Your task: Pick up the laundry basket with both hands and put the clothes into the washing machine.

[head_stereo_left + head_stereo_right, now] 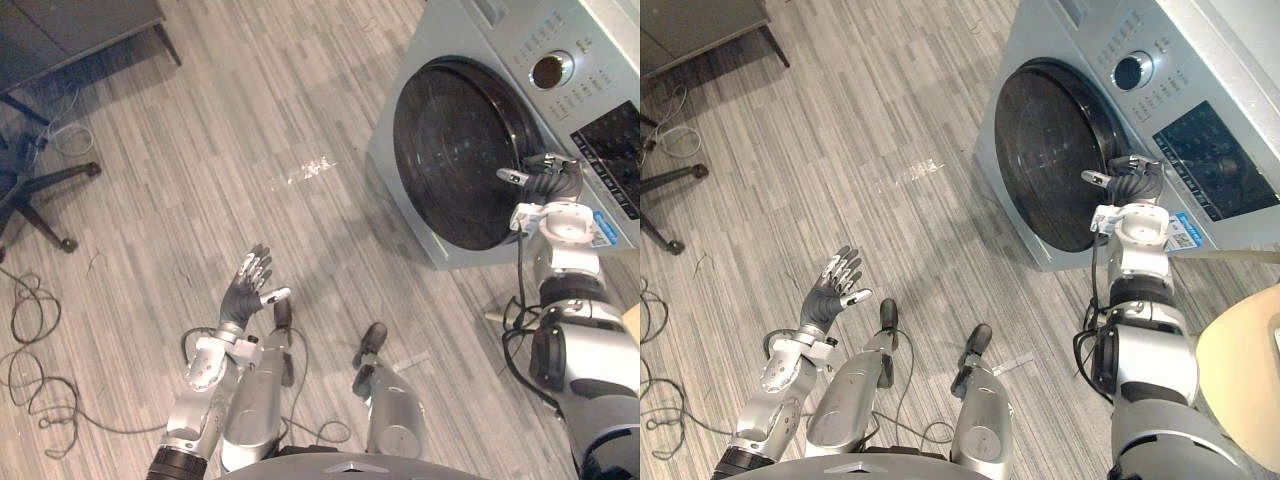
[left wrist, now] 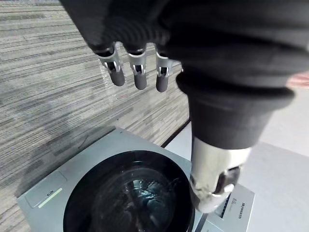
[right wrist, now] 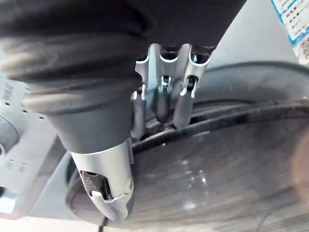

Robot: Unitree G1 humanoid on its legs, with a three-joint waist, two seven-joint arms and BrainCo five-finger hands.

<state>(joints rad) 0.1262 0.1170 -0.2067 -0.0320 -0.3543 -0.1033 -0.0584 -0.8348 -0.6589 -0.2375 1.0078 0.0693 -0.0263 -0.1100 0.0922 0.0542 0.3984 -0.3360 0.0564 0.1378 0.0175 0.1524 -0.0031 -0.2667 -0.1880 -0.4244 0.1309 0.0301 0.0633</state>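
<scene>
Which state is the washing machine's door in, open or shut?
Shut, as far as shows: the door lies flat against the washing machine front, with the fingers of the right hand at its rim.

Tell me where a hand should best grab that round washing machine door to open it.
Take the door by its rim on the side nearest the control panel, coming from the front. It is a smooth closed disc, so only that raised edge offers purchase; the right hand has its open fingers at the rim there.
</scene>
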